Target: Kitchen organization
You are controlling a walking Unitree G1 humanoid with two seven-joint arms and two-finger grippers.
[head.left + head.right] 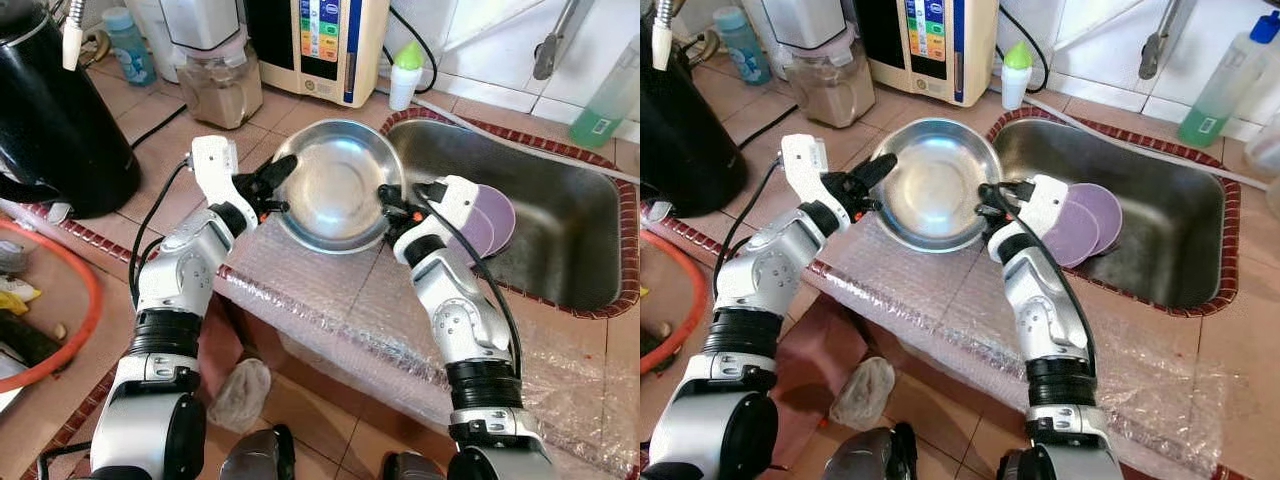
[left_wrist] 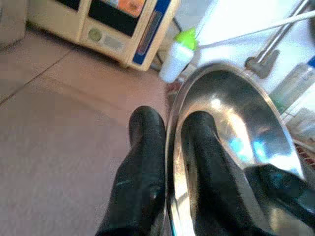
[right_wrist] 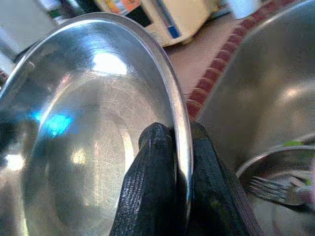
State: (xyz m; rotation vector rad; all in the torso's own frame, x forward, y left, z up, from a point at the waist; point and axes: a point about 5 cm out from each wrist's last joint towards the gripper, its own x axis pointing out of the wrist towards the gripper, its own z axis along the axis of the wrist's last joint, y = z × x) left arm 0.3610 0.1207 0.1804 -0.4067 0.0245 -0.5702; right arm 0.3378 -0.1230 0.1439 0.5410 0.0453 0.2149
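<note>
Over the counter edge, head views:
Bowl: a steel bowl (image 1: 335, 185) is held between both arms, above the bubble wrap (image 1: 330, 300) that covers the counter, just beside the sink (image 1: 560, 230).
Left gripper: the left gripper (image 1: 278, 178) meets the bowl's rim on the robot's left side, one black finger inside the rim and one outside, pinching it.
Right gripper: the right gripper (image 1: 388, 200) pinches the opposite rim, on the side nearest the sink.
Sink contents: two purple plates (image 1: 490, 222) lean in the basin, partly hidden behind the right wrist.
Backdrop: a black kettle (image 1: 50, 110) stands on the left; a blender (image 1: 215, 60) and a cream appliance (image 1: 320, 40) stand along the wall; a small white bottle with a green cap (image 1: 405, 75) stands near the sink corner; a green-liquid bottle (image 1: 605, 100) is at far right.
Floor side: an orange hoop (image 1: 70, 310) lies at lower left.

Left wrist view:
Fingers: two black fingers (image 2: 142, 182) straddle the bowl's thin rim (image 2: 231, 128), one on each face, closed on it.
Beyond: the cream appliance (image 2: 113, 24) and the green-capped bottle (image 2: 178, 55) sit on the tan counter.

Right wrist view:
Fingers: the black fingers (image 3: 155, 187) clamp the rim, with the bowl's shiny inside (image 3: 83, 132) on one side.
Sink: the steel basin (image 3: 266, 93) lies past the rim; a fork (image 3: 275, 189) rests in a dish down in it.
</note>
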